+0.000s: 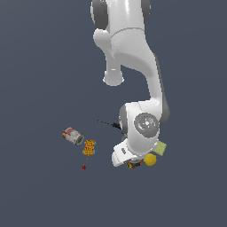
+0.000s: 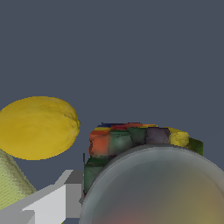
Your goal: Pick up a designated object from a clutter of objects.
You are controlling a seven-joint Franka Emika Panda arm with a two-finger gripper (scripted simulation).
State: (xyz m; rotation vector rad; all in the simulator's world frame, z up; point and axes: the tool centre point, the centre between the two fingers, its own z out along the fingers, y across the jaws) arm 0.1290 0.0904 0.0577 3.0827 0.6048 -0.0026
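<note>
The designated object point(image 2: 131, 142) is a cluster of coloured blocks with a greyish round top, and it fills the lower part of the wrist view, very close to the camera. In the exterior view the cluster point(image 1: 134, 165) peeks out from under the white hand. My gripper point(image 1: 131, 162) is down over it. One pale finger point(image 2: 65, 197) lies against the cluster's side; the other finger is hidden by the round top. The rest of the clutter of objects lies around it.
A lemon point(image 1: 150, 159) point(image 2: 38, 127) sits right beside the cluster, with a pale-green sponge point(image 1: 161, 147) behind it. A screwdriver point(image 1: 108, 123), a red-and-white can point(image 1: 72, 135), an orange patterned box point(image 1: 89, 147) and a tiny red piece point(image 1: 84, 167) lie toward the exterior view's left.
</note>
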